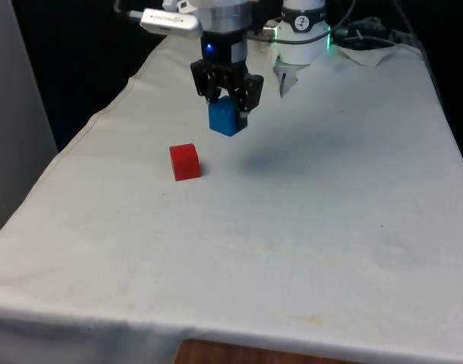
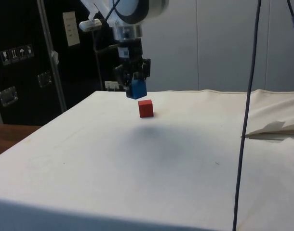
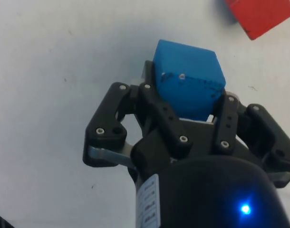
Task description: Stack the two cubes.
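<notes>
I see wide bare white cloth (image 1: 307, 227) around the red cube (image 1: 185, 161), which sits well in from the table's edges. My gripper (image 1: 227, 106) hangs off the surface, pointing down — jaws clamped on the blue cube (image 1: 225, 117), near the red one, toward the front view's right.

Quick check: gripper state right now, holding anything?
Gripper: closed on the blue cube, held above the table; red cube sits on the cloth.
</notes>
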